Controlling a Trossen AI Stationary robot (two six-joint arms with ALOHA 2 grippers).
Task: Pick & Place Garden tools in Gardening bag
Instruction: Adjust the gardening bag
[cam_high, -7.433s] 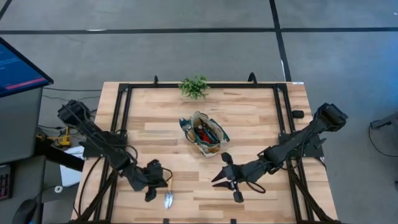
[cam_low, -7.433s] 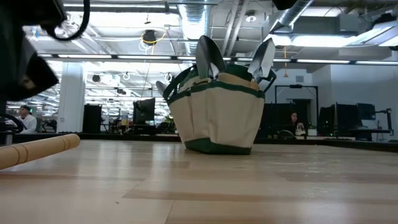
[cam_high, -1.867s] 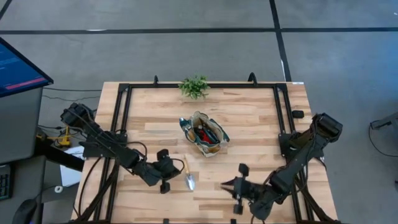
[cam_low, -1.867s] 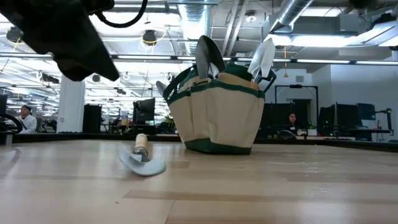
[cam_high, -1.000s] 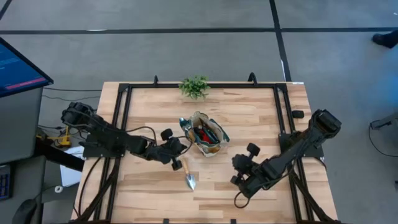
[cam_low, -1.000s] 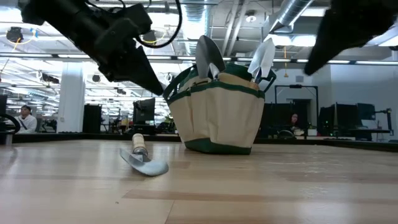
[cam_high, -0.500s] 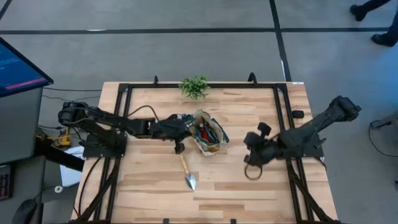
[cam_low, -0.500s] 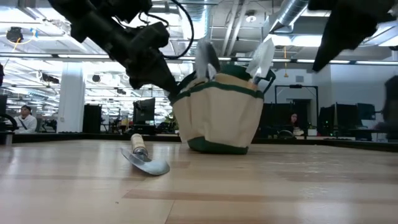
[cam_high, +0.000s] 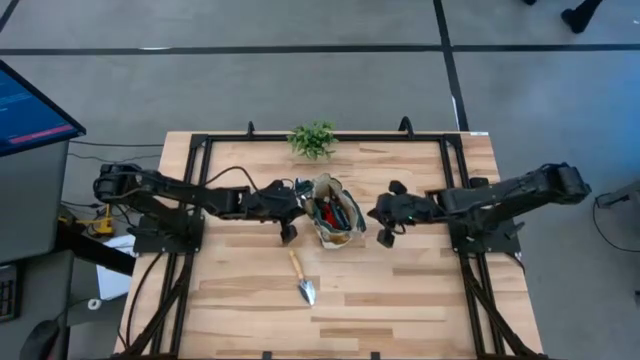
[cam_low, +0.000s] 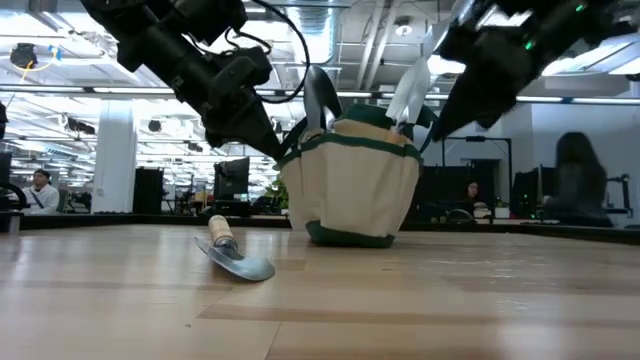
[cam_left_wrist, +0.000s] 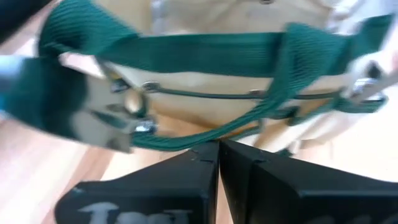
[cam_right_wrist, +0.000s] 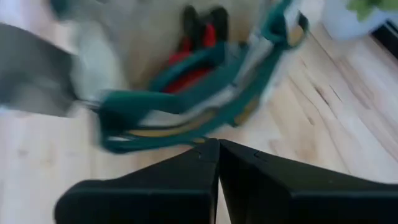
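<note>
— Flanking the gardening bag mid-counter: left gripper at one side, right gripper at the other. Both jaws pinched fully shut, holding nothing.

— Anything loose?

— One trowel lying flat, nearer the front edge, apart from the bag. Other garden tools standing inside it. Leafy plant behind, at the far edge. Nothing between trowel and bag.
</note>
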